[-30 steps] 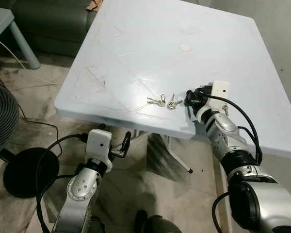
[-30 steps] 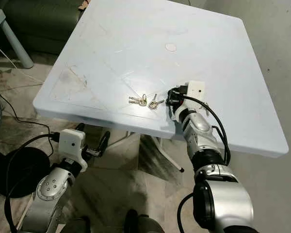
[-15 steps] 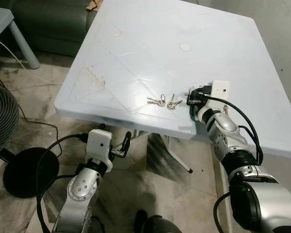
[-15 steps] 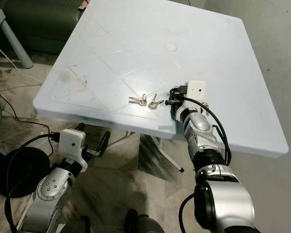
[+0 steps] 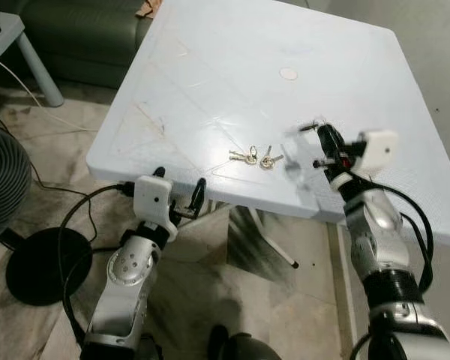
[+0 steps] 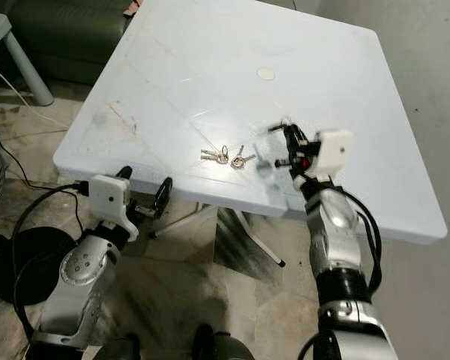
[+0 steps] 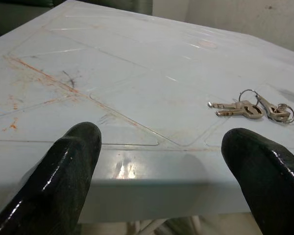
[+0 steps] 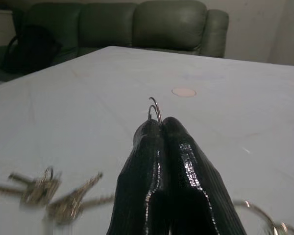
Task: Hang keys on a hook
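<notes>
The right gripper [image 6: 286, 142] pinches a small wire hook [image 8: 155, 108] above the table [image 5: 232, 60]; the keys [image 5: 255, 157] lie near the front edge. Bring the hook low (tip toward a ring). The left gripper [image 5: 181, 204], fingers wide, waits at that edge.

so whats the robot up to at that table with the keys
The robot stands at a pale blue table. Its right gripper is raised above the tabletop, fingers pressed shut on a small metal hook that pokes out past their tips. The keys lie loose on the table, left of that gripper, not yet on the hook. The left gripper is open at the table's near edge, holding nothing.
</notes>
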